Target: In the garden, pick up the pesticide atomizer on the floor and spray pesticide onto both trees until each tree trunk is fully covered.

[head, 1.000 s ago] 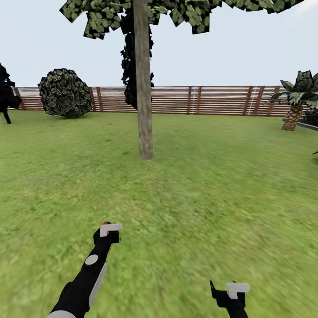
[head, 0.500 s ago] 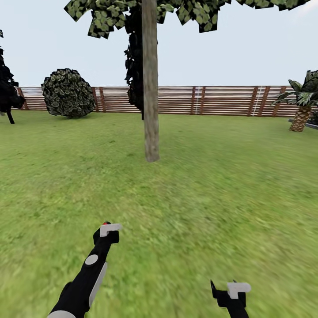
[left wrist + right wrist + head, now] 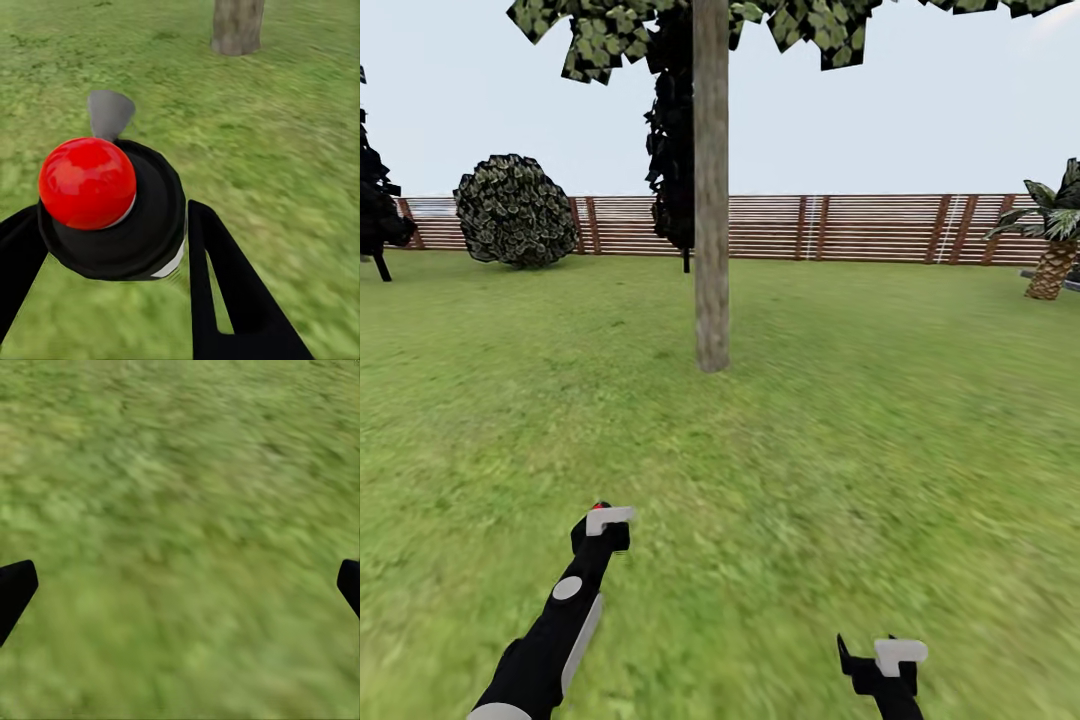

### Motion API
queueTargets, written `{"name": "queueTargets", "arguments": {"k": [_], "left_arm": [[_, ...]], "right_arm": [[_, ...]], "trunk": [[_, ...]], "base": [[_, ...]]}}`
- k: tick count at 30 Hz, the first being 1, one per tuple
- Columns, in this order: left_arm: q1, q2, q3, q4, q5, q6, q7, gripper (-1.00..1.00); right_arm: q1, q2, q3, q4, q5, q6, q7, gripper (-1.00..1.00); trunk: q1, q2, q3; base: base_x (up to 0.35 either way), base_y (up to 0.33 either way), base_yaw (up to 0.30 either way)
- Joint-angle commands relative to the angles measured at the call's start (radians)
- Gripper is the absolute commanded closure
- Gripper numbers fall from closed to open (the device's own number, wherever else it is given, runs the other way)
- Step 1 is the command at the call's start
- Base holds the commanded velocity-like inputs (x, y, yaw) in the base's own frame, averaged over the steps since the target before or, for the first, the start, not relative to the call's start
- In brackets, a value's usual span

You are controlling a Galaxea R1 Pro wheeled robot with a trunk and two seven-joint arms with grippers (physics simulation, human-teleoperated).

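The pesticide atomizer [image 3: 112,206] was gripped by the left gripper [image 3: 112,247]: a black body with a red ball cap and a grey nozzle tip, with the black fingers [image 3: 225,292] clamped on either side of it. In the head view the left gripper [image 3: 603,528] was seen low at about 7 o'clock, a bit of red peeking out at its tip. The right gripper [image 3: 887,662] was found down at 5 o'clock, and in the right wrist view its fingertips [image 3: 15,589] were spread wide apart with nothing but blurry grass between them.

The tree trunk [image 3: 711,200], pale and mottled, was planted on the lawn [image 3: 860,420] at roughly 12 o'clock, well apart from both grippers. Its base [image 3: 238,26] was also caught in the left wrist view, beyond the nozzle. Behind it a wooden fence [image 3: 860,228] was stretched across, a round bush [image 3: 515,210] was set at 10 o'clock and a palm [image 3: 1055,240] at 2 o'clock.
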Motion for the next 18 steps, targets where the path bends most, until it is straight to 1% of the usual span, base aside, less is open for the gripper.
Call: {"name": "queueTargets", "arguments": {"k": [1,6,10,18], "left_arm": [[0.0,0.0,0.0,0.0,0.0,0.0,0.0,1.0],[0.0,0.0,0.0,0.0,0.0,0.0,0.0,1.0],[0.0,0.0,0.0,0.0,0.0,0.0,0.0,1.0],[0.0,0.0,0.0,0.0,0.0,0.0,0.001,1.0]], "right_arm": [[0.0,0.0,0.0,0.0,0.0,0.0,0.0,-1.0],[0.0,0.0,-0.001,0.0,-0.001,0.0,0.0,-1.0],[0.0,0.0,-0.001,0.0,-0.001,0.001,0.0,-1.0],[0.0,0.0,-0.001,0.0,-0.002,0.002,0.0,-1.0]], "trunk": [[0.0,0.0,0.0],[0.0,0.0,0.0],[0.0,0.0,-0.005],[0.0,0.0,-0.018]], "base": [[0.305,0.131,0.0],[0.31,0.116,0.0],[0.317,0.097,0.0],[0.333,0.018,0.0]]}}
